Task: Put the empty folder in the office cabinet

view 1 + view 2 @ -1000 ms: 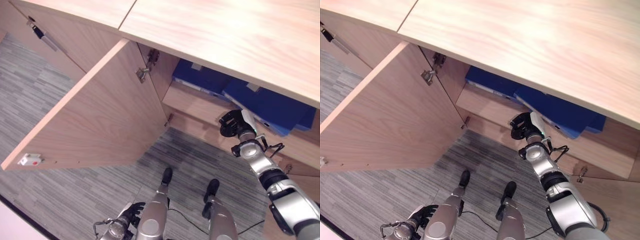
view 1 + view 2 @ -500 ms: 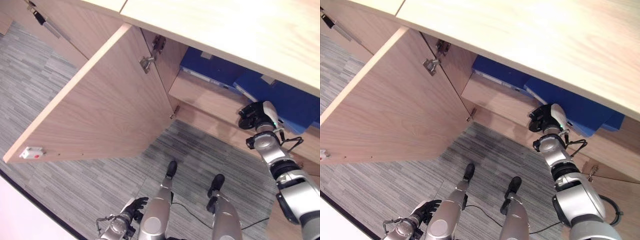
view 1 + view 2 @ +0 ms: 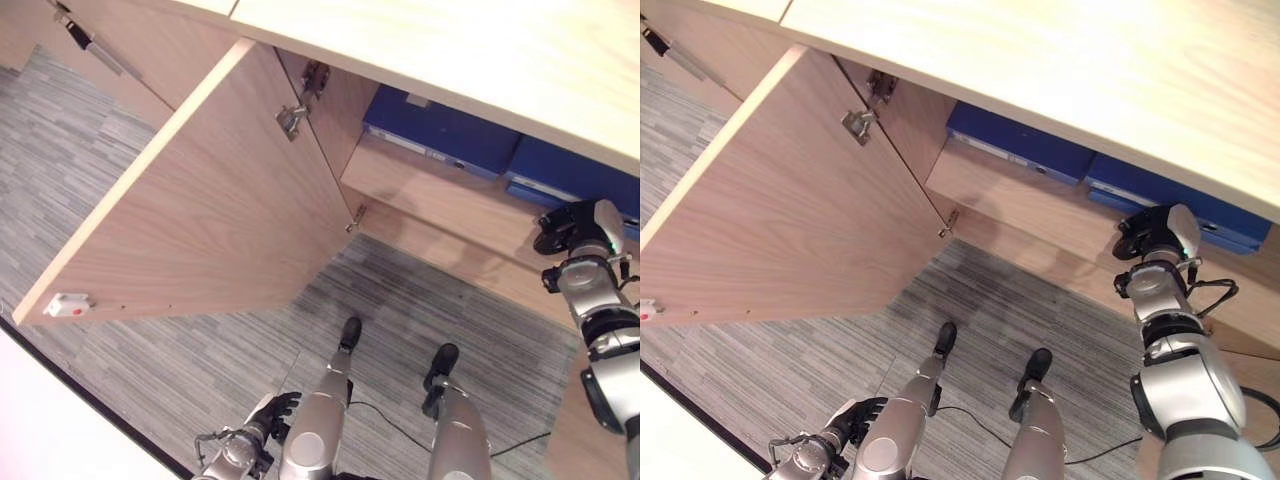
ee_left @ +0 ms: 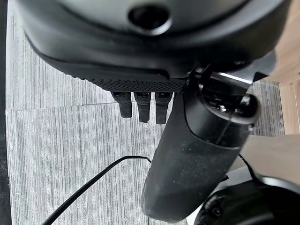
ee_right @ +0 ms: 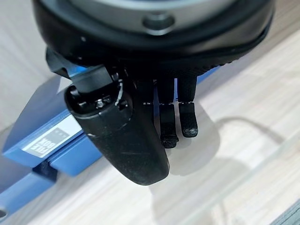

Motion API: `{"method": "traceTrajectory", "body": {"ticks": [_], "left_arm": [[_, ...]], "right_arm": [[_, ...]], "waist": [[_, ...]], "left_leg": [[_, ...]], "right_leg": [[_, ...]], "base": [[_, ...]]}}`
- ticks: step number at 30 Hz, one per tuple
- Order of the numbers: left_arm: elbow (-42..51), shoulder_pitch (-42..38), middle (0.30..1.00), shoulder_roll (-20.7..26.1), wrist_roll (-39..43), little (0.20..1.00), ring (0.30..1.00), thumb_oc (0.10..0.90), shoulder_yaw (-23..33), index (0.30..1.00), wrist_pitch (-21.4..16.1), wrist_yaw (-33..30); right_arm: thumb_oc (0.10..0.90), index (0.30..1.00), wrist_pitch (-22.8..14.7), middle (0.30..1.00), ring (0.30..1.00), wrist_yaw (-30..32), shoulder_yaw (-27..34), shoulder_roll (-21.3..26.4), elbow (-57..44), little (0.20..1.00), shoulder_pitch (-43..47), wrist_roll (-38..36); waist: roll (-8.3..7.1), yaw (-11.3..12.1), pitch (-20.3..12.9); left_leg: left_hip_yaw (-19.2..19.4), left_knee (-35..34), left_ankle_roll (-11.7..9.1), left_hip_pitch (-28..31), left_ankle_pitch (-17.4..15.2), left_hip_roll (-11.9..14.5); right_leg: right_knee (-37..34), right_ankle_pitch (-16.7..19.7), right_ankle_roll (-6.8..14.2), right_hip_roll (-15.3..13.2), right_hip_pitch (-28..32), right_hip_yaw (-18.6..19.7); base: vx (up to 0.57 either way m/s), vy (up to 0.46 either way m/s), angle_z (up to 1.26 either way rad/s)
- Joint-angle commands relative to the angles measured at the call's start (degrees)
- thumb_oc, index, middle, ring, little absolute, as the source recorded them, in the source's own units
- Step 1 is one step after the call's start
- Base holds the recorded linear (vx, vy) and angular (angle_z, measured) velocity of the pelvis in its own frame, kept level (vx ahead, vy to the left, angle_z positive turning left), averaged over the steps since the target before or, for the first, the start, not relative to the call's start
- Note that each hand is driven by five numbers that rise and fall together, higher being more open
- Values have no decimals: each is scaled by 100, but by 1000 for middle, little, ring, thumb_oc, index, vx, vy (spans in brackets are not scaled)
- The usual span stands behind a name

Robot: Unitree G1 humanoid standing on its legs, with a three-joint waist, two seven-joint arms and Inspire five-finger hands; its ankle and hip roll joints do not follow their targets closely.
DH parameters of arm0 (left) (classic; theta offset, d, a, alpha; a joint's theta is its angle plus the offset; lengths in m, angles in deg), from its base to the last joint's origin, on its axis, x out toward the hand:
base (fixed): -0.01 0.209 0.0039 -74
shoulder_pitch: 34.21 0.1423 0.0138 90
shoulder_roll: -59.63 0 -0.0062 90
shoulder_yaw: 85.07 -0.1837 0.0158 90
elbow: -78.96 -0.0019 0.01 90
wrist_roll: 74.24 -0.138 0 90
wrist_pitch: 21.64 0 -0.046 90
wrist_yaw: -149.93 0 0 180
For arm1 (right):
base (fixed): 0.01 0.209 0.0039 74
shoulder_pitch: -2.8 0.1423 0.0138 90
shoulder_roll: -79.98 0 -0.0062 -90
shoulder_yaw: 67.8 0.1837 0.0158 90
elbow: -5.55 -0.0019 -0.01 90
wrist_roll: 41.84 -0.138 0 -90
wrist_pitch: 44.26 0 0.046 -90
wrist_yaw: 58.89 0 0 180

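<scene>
Right robot hand [image 5: 140, 117] empty, slack, beside shelved blue folder [image 5: 51, 126]

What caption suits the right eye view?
Right hand beside blue folders on the open cabinet's shelf.

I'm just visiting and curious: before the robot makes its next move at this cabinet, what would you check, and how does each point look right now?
1. Folders on the shelf: two blue folders lie on the cabinet shelf. Ok.
2. Right hand free of the folder: in the right wrist view its fingers hang relaxed over the shelf, holding nothing. Ok.
3. Nearer folder fully pushed in: it seems to lie close to the shelf's front edge. Cannot tell.
4. Door out of the way: it stands wide open, to the left of the shelf. Ok.
5. Left hand idle: it hangs low over the carpet, fingers relaxed, empty. Ok.
</scene>
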Motion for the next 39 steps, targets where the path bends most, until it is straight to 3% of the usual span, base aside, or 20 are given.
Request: {"method": "traceTrajectory", "body": {"ticks": [1, 13, 25, 34, 39], "left_arm": [[59, 344, 900, 231, 37, 900, 900, 800, -297, 900, -141, 91], [11, 414, 900, 213, 93, 900, 900, 800, -349, 900, -157, 120], [-102, 279, 900, 92, 110, 900, 900, 800, -211, 900, -107, 19], [-348, -108, 900, -189, 69, 900, 900, 800, 247, 900, -22, -102], [-559, -296, 900, -341, 63, 900, 900, 800, 553, 900, 60, -161]], "right_arm": [[400, 300, -208, 300, 300, 307, -187, 986, -108, 300, 614, -120], [400, 300, -148, 300, 300, 304, -414, 1466, 169, 300, 1180, -203], [400, 300, -369, 300, 300, 543, -49, 918, -827, 300, 831, -388], [400, 300, -810, 300, 300, 843, 1235, -89, -3621, 300, -1290, -79], [400, 300, -1023, 300, 300, 618, 1464, -974, -4890, 300, -2768, 90]], "waist": [[53, -13, -261], [236, -62, -341], [205, -135, -435], [-28, -339, -507], [-319, -524, -617]], "left_leg": [[-113, -43, -147, -127, -389, 192], [-11, -136, -153, -123, -382, 152], [3, -161, -122, -100, -417, 203], [-20, -86, -83, -103, -471, 254], [-15, -59, -83, -5, -540, 316]], "right_leg": [[448, -620, 398, -197, -95, 362], [623, -709, 407, -249, -321, 505], [612, -719, 390, -210, -320, 501], [472, -638, 376, -158, -196, 450], [323, -568, 378, -129, -7, 402]], "base": [[0, 0, 0], [7, 7, -3], [2, -2, -2], [0, -2, -1], [1, -4, 4]]}}
